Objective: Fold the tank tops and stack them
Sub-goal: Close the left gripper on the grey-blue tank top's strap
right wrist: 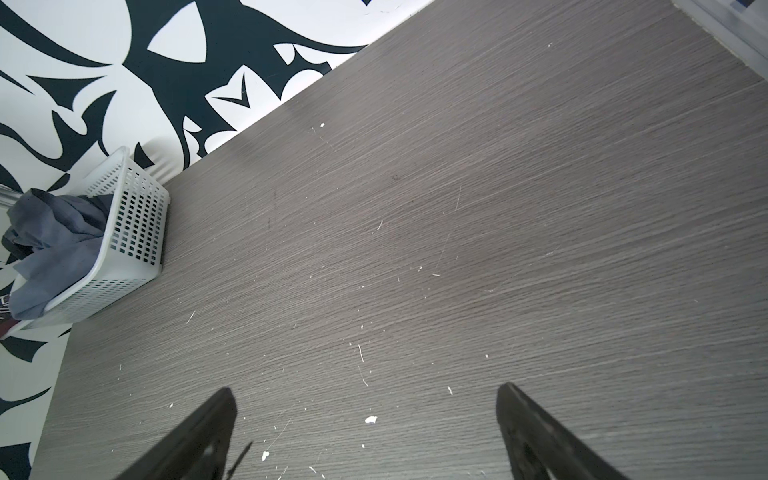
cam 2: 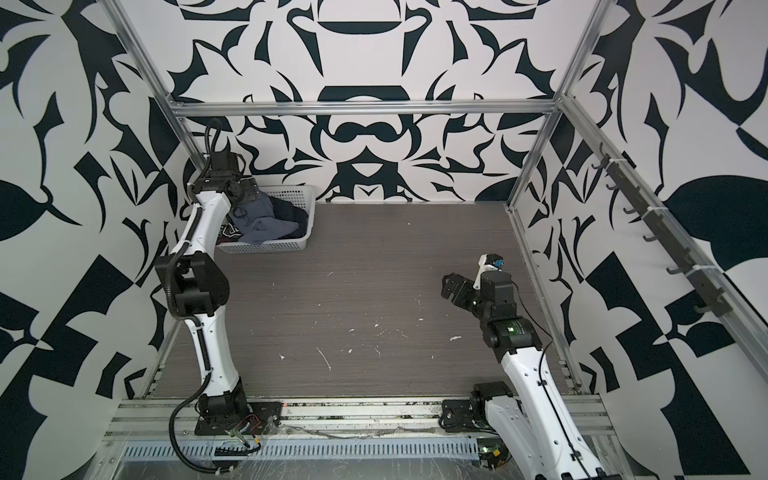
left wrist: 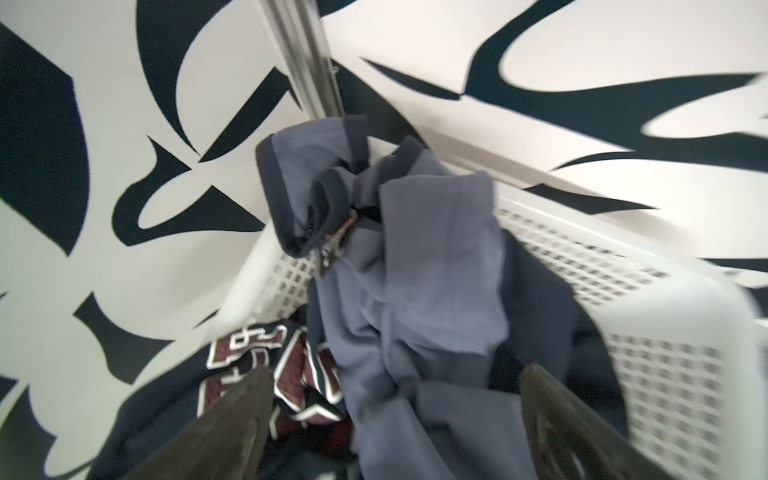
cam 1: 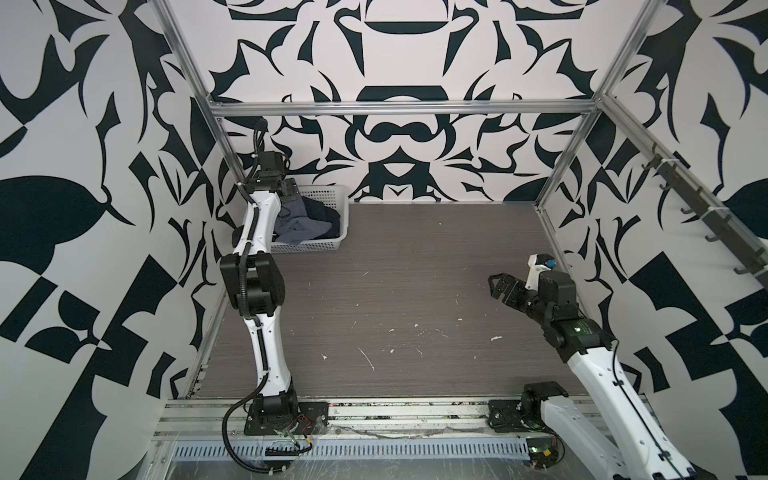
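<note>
Two tank tops, unfolded: slate grey-blue top (left wrist: 415, 270) heaped over navy numbered top (left wrist: 249, 357), both crumpled in the white basket (cam 1: 316, 245), upper left of both top views. Left fingers (left wrist: 232, 415) spread wide above the heap, apparently poised to pick. Right fingers (right wrist: 199, 436) spread, empty, waiting over the counter (cam 1: 415, 270).

Both arms share one build: glossy white moulded shells between chunky matte black joint housings. The left arm (cam 1: 266, 365) carries a black ribbed cable hose (cam 1: 225, 430) tied along its shells, ending by a flat black base plate (cam 1: 286, 417) where thin red wires show. The right arm (cam 1: 598, 374) has a thin black cable (cam 1: 615, 359), a green-lit spot (cam 1: 577, 328) on one black joint, and a white wrist piece with a blue fitting (cam 1: 552, 263). Small dark dots on the shells are probably screws. The left gripper (left wrist: 395, 370) and right gripper (right wrist: 365, 388) have dark, flat, tapering fingers (right wrist: 536, 432).
</note>
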You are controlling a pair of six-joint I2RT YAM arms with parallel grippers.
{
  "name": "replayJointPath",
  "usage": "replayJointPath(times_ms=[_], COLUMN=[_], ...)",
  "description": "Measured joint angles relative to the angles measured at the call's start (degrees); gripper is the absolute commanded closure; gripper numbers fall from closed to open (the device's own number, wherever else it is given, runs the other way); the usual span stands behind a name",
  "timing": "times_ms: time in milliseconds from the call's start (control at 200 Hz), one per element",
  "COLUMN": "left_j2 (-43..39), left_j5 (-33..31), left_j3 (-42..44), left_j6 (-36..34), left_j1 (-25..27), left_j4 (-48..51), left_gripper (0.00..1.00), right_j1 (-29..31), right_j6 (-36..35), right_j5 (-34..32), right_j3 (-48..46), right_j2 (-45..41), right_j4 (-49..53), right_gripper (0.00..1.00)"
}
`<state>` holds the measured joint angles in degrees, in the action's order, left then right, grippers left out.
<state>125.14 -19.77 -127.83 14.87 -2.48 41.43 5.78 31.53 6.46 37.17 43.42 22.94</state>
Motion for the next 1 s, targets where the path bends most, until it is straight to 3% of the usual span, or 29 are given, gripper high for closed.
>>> replayJointPath(times_ms=[220, 455, 605, 715, 1000], left_j2=[1.84, 13.38, 17.00, 17.03, 15.37], left_j5=[0.09, -3.32, -4.11, -4.42, -4.13], left_j3=[-0.55, -7.34, -8.72, -9.03, -9.51], left_j6=[3.02, 3.30, 2.97, 3.15, 1.75], left_j1=[1.42, 1.20, 1.09, 1.09, 1.09], left_j4=[1.36, 3.26, 2.97, 2.45, 0.72], left_gripper=[0.06, 0.14, 0.34, 0.44, 0.83], right_j1=[0.00, 0.00, 0.00, 0.00, 0.00], right_j6=[0.13, 0.74, 1.33, 1.42, 1.53], right_j5=[0.42, 1.14, 2.01, 2.60, 3.41], right_j3=[-0.37, -3.06, -4.04, -4.22, -4.68], right_j2=[-0.28, -2.54, -2.49, -2.27, -0.22], right_j4=[-0.02, 0.02, 0.09, -0.11, -0.61], right_gripper=[0.00, 0.00, 0.00, 0.00, 0.01])
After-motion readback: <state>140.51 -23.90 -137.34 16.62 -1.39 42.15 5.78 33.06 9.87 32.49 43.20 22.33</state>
